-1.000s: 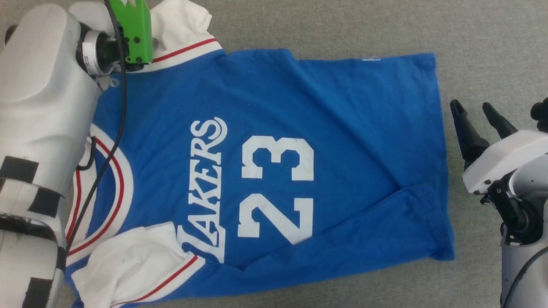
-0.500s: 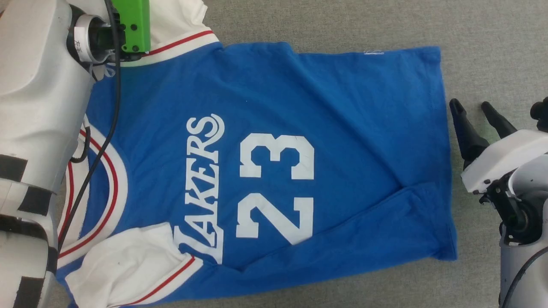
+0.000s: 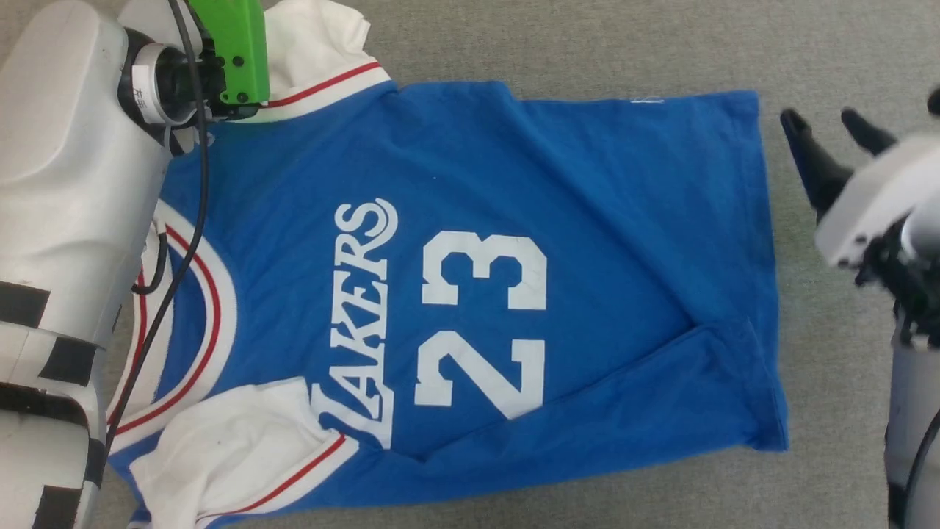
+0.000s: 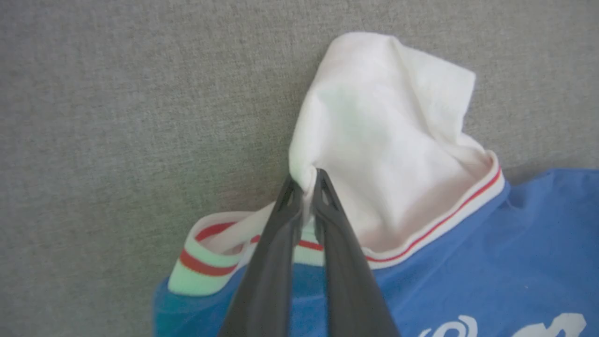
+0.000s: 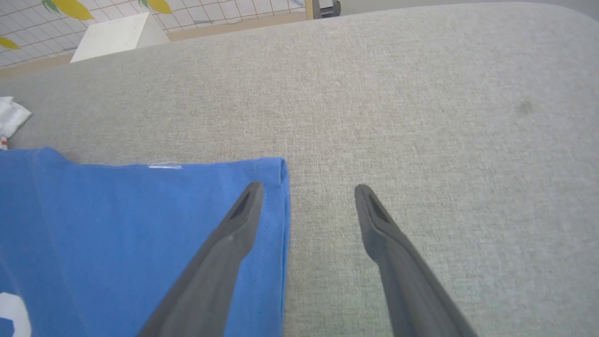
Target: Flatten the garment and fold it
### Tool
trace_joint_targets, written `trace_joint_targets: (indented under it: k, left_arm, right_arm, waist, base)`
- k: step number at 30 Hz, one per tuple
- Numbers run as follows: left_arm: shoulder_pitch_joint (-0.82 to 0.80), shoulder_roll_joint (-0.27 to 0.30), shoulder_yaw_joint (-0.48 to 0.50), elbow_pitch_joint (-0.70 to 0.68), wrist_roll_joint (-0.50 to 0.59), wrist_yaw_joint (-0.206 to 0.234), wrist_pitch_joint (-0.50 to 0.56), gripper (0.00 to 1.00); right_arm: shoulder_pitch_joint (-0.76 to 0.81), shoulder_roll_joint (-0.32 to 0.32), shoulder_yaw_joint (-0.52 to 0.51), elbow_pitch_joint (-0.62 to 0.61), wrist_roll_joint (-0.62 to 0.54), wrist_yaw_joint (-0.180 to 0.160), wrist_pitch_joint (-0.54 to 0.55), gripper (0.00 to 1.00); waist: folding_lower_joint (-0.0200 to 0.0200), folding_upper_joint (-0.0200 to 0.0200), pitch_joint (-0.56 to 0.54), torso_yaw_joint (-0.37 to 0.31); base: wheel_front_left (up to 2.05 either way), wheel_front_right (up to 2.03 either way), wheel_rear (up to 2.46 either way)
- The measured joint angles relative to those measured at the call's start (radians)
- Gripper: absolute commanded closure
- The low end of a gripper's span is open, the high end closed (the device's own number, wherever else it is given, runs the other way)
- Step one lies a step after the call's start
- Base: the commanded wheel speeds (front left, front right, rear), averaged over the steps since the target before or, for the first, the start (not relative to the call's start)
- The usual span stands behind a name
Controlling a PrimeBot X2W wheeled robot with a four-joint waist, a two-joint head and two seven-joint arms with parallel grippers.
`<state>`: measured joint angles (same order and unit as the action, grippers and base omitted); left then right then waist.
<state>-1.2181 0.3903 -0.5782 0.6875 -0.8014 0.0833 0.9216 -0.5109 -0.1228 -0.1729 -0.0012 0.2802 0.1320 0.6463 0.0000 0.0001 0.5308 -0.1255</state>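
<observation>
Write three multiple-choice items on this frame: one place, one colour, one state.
1. Where at the shirt is the right tool?
A) the collar
B) the "23"
C) a hem corner

2. What colour is the sleeve?
A) white
B) black
C) green

3. The left tool is:
A) wide open
B) shut on the sleeve
C) shut on nothing

Key:
1 C: it straddles the hem edge near the corner in the right wrist view.
2 A: the bunched cloth is plainly white.
3 B: its tips pinch a fold of the sleeve in the left wrist view.
</observation>
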Motion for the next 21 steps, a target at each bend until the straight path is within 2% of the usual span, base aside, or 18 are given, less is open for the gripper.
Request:
trace_joint_targets:
  k: [11,15,21]
  left_arm:
    - [-0.001,0.009,0.008,-0.067,-0.007,0.010,0.011,1.00]
    - [-0.002,0.012,0.008,-0.092,-0.009,0.010,0.018,1.00]
    - [-0.003,0.011,0.007,-0.117,-0.010,0.010,0.018,1.00]
  right_arm:
    - [-0.250,-0.053,0.090,0.081,-0.092,0.000,0.483,0.00]
    - [-0.299,-0.058,0.109,0.106,-0.136,0.000,0.587,0.00]
    - [-0.315,-0.069,0.153,0.141,-0.182,0.000,0.655,0.00]
  waist:
    - [0.0000,0.0000,0.019,0.039]
    - [0.0000,-0.0001,0.035,0.051]
    - [0.0000,-0.0001,0.057,0.069]
  base:
    - [0.00,0.00,0.00]
    - [0.00,0.00,0.00]
    - [0.00,0.00,0.00]
